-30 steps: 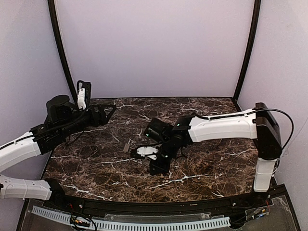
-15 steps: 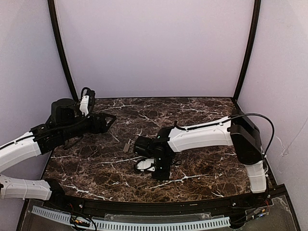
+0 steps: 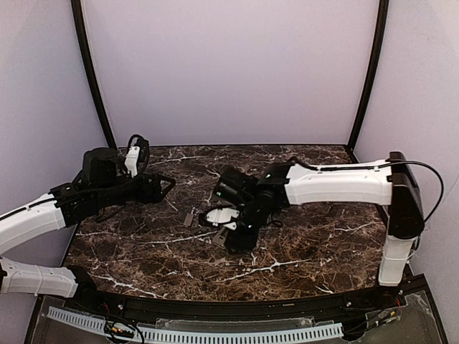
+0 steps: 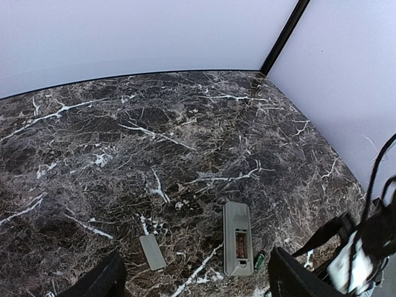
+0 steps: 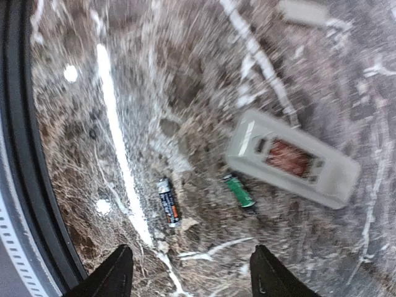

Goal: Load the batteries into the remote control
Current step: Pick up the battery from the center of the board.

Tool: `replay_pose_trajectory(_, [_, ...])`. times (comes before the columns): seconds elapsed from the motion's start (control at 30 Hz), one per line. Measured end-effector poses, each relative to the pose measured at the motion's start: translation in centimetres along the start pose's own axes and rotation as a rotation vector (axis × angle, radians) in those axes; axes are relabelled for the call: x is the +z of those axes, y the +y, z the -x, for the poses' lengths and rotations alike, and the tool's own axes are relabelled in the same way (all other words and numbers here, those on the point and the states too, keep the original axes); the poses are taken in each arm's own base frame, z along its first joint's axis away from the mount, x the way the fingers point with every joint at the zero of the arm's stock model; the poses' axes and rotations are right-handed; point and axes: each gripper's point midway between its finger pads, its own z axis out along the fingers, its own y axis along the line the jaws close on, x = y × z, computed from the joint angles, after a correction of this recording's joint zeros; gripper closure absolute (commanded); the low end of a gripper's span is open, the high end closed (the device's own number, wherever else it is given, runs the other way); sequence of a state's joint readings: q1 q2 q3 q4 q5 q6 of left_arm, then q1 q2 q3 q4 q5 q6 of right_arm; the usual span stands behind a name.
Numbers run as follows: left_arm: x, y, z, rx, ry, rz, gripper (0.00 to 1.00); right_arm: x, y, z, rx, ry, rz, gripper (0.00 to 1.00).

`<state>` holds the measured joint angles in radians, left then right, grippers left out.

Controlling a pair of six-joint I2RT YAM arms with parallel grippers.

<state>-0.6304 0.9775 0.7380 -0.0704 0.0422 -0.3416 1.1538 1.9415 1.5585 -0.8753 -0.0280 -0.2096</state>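
The remote control (image 4: 238, 238) lies back up on the marble, its battery bay open with a reddish inside. It shows again in the right wrist view (image 5: 291, 159), and in the top view (image 3: 219, 238) it is partly hidden under the right arm. A green battery (image 5: 239, 192) lies right beside the remote's long edge (image 4: 260, 260). A darker battery (image 5: 168, 202) rests a little farther off. My right gripper (image 5: 192, 278) hovers above the batteries, open and empty. My left gripper (image 4: 198, 288) is open, off to the left (image 3: 163, 188).
The grey battery cover (image 4: 152, 252) lies flat to the left of the remote (image 3: 188, 217). The table's black front rim (image 5: 18, 154) runs near the darker battery. Black frame posts (image 3: 90, 72) stand at the back corners, and the right arm's wrist (image 4: 365, 253) is close to the remote.
My right gripper has gone from shut to open, and its arm swung toward the near edge and back over the remote. The left arm has come down slightly.
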Motion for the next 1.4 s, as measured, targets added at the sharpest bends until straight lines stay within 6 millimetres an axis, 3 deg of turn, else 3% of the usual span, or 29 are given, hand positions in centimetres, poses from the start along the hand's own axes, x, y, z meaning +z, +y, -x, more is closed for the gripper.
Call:
replay_pose_trajectory(0.13, [1.6,-0.6,-1.6,0.054,0.108,-0.05,0.35,-8.2,-4.5,2.0,0.133,-0.303,-0.032,0.26])
replay_pose_trajectory(0.23, [2.9,-1.8,-3.2,0.119,0.199,-0.114,0.4,-13.7,-10.0,1.5,0.277,-0.512,-0.07,0.27])
replay_pose_trajectory(0.33, [3.5,-4.9,-6.0,0.251,0.304,-0.217,0.5,-15.1,-14.5,0.0,0.405,-0.597,-0.083,0.29])
replay_pose_trajectory(0.4, [3.6,-7.2,-7.8,0.347,0.362,-0.294,0.54,-14.1,-16.6,-0.9,0.475,-0.603,-0.053,0.3])
replay_pose_trajectory(0.5, [3.8,-9.3,-10.6,0.473,0.441,-0.374,0.57,-10.7,-18.4,-1.6,0.56,-0.575,0.036,0.32])
replay_pose_trajectory(0.6, [4.3,-10.5,-12.7,0.583,0.516,-0.412,0.6,-6.5,-18.8,-2.3,0.627,-0.525,0.145,0.34])
replay_pose_trajectory(0.73, [5.3,-11.9,-15.6,0.732,0.6,-0.455,0.65,-3.0,-18.8,-2.8,0.683,-0.488,0.259,0.37])
replay_pose_trajectory(1.07, [8.1,-12.5,-21.2,0.966,0.754,-0.474,0.72,-0.7,-19.5,-0.3,0.664,-0.54,0.42,0.47])
replay_pose_trajectory(1.4, [9.8,-13.6,-22.9,1.058,0.774,-0.499,0.74,1.2,-18.6,-0.2,0.68,-0.529,0.526,0.5])
